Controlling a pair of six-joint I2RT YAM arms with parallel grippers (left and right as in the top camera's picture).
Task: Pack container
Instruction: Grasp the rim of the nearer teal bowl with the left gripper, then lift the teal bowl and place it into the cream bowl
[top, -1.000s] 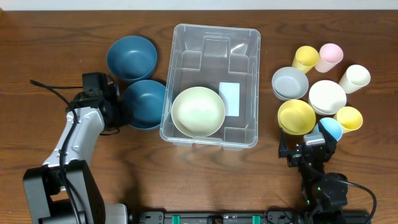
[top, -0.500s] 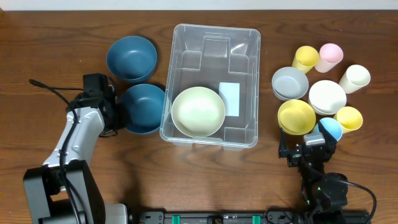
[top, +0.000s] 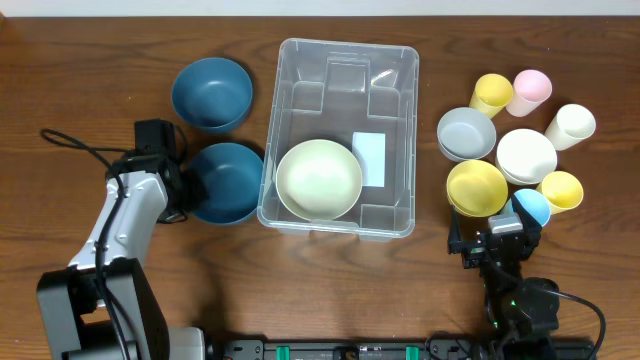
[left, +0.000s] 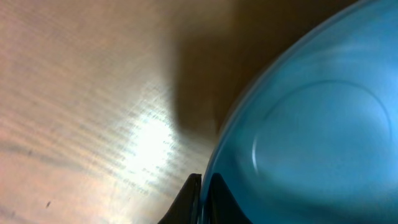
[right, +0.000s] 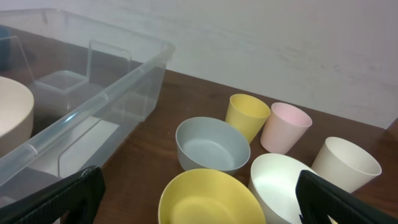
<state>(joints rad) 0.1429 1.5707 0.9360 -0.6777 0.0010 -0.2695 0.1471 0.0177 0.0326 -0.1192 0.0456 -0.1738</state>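
Observation:
The clear plastic container (top: 340, 75) stands mid-table with a cream bowl (top: 318, 179) and a white label (top: 369, 159) inside; its wall also shows in the right wrist view (right: 112, 93). My left gripper (top: 185, 187) is shut on the rim of a blue bowl (top: 226, 183) just left of the container; the left wrist view shows its fingers (left: 203, 202) pinching that bowl (left: 311, 137). A second blue bowl (top: 211, 93) sits behind. My right gripper (top: 496, 245) is open and empty at the front right, its fingers (right: 199, 202) wide apart.
Right of the container are a grey bowl (top: 466, 133), white bowl (top: 526, 156), yellow bowl (top: 476, 187), and yellow (top: 491, 93), pink (top: 529, 88), cream (top: 571, 125), small yellow (top: 561, 190) and blue (top: 531, 207) cups.
My left gripper has drawn the blue bowl slightly left and toward the front, away from the container wall. The right arm has not moved.

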